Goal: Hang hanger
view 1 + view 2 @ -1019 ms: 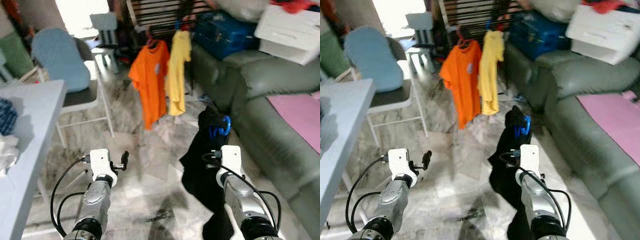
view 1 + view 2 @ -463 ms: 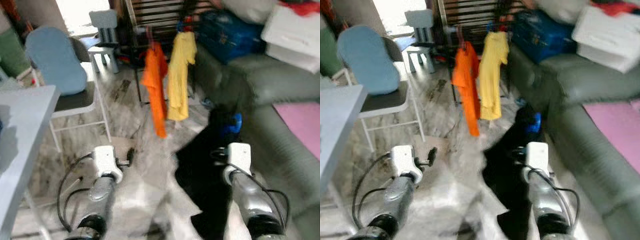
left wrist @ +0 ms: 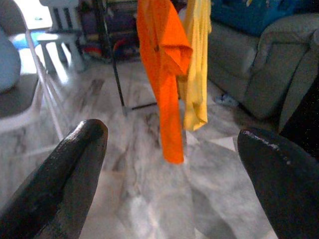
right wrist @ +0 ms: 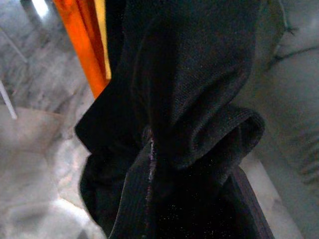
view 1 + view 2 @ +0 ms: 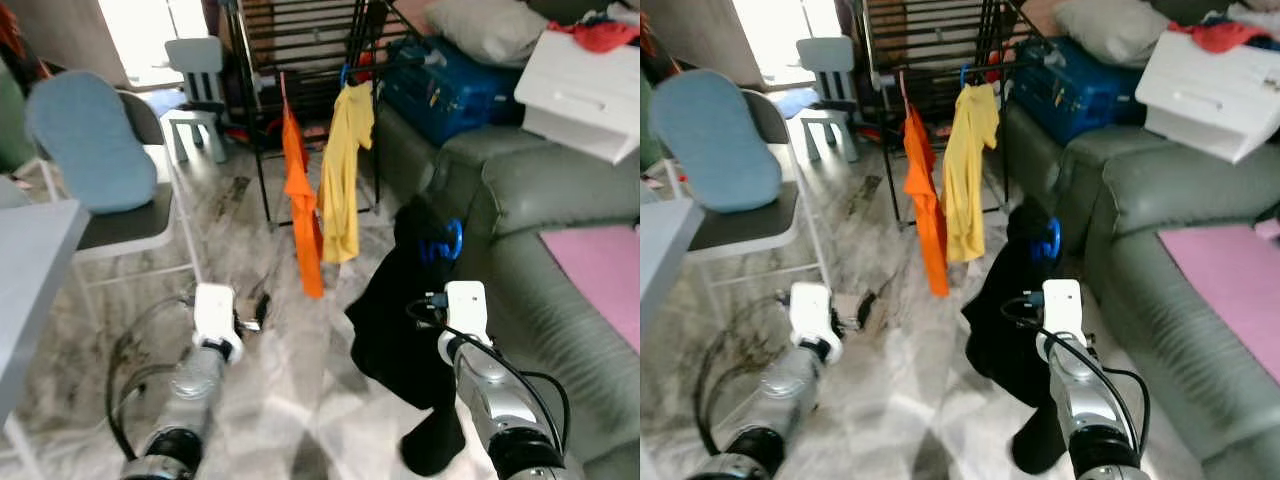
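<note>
Floor (image 5: 300,370) is glossy grey-white marble with dark veining, filling the lower centre of the frame. Grey-green leather sofa (image 5: 540,200) runs down the right side, padded and creased; a pink mat (image 5: 600,255) lies flat on its seat at right edge. On the sofa's far end, upper right: a blue suitcase (image 5: 450,85), a grey pillow (image 5: 485,25) and a white box (image 5: 585,75) with red cloth on top. Upper left: folding chair (image 5: 110,190), thin white metal legs, dark seat, rounded blue cushion on the back. A small pale plastic chair (image 5: 195,90) stands behind it near the bright doorway. Corner of a white table (image 5: 30,270) at left edge.

Black metal rack (image 5: 310,60) at top centre, slatted back. An orange shirt (image 5: 303,205) and a yellow shirt (image 5: 340,170) hang from its rail, both limp, side by side.

Right gripper (image 5: 440,268), centre right, holds up a blue plastic hanger (image 5: 441,243) draped in black knit cloth (image 5: 395,330) that hangs clear of the floor. Fingers buried in the cloth; can't tell how they sit. Hanger is near the rack, apart from it, not on the rail.

Left gripper (image 3: 172,169) hangs low at lower left, fingers (image 3: 67,169) spread wide, nothing between them.
</note>
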{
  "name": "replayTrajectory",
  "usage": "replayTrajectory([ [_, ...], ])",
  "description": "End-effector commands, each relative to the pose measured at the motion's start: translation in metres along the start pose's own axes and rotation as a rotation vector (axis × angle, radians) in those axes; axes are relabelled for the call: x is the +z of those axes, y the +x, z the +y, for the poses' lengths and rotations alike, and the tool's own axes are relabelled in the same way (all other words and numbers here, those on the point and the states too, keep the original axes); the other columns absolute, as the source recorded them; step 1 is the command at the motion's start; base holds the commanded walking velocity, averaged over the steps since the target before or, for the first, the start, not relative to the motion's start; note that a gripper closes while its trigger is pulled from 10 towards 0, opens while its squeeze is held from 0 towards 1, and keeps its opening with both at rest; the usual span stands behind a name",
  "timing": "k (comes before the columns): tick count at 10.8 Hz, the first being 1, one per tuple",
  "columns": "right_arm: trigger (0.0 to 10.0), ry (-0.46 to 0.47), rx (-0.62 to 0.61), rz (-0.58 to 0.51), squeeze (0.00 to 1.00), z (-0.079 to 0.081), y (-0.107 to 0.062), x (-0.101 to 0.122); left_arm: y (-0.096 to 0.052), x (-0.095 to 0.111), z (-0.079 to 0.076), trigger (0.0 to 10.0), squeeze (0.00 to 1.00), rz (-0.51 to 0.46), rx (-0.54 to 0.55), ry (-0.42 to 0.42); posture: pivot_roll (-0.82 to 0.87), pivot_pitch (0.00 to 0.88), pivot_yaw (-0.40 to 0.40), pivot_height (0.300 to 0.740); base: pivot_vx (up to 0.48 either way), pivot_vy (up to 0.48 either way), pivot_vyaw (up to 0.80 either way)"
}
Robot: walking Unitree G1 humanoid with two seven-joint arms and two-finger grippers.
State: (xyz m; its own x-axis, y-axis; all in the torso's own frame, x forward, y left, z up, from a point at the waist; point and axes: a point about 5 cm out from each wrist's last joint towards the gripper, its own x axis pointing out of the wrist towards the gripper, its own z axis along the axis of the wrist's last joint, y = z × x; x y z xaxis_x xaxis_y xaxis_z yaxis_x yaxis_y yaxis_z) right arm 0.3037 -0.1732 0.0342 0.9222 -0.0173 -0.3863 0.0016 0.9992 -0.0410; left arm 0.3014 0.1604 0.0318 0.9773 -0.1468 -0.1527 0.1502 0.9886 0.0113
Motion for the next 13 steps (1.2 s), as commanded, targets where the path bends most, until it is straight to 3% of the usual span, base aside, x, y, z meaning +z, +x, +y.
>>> replayTrajectory([
  [1, 10.0, 0.019, 0.076, -0.057, 0.0, 0.014, 0.002, 0.015, -0.01, -0.01, 0.006, 10.0, 0.0, 0.041, -0.025, 0.041, -0.15, 0.0, 0.036, 0.74, 0.371, 0.0, 0.0],
  [2, 10.0, 0.021, 0.08, -0.05, 0.0, 0.012, 0.0, 0.013, -0.02, -0.017, 0.006, 10.0, 0.0, 0.045, -0.026, 0.047, -0.15, 0.0, 0.042, 0.74, 0.259, 0.0, 0.0],
  [5, 10.0, 0.013, 0.097, -0.053, 0.0, 0.001, -0.008, 0.004, -0.041, -0.026, 0.013, 10.0, 0.0, 0.003, 0.144, -0.016, -0.14, 0.0, 0.029, 0.74, 0.255, 0.0, 0.0],
  [7, 10.0, -0.031, 0.128, -0.043, 0.0, -0.003, -0.014, -0.003, -0.053, -0.033, 0.027, 10.0, 0.0, 0.021, 0.246, -0.025, -0.14, 0.0, 0.024, 0.74, 0.261, 0.0, 0.2],
  [9, 10.0, -0.007, 0.115, -0.044, 0.0, 0.001, -0.013, -0.001, -0.048, -0.027, 0.025, 10.0, 0.0, 0.015, 0.213, -0.004, -0.15, 0.0, 0.045, 0.74, 0.368, 0.0, 0.31],
  [13, 10.0, 0.003, 0.133, -0.043, 0.0, 0.009, -0.014, -0.001, -0.038, -0.02, 0.005, 10.0, 0.0, 0.007, 0.172, -0.026, -0.15, 0.0, 0.058, 0.74, 0.342, -0.332, 0.0],
])
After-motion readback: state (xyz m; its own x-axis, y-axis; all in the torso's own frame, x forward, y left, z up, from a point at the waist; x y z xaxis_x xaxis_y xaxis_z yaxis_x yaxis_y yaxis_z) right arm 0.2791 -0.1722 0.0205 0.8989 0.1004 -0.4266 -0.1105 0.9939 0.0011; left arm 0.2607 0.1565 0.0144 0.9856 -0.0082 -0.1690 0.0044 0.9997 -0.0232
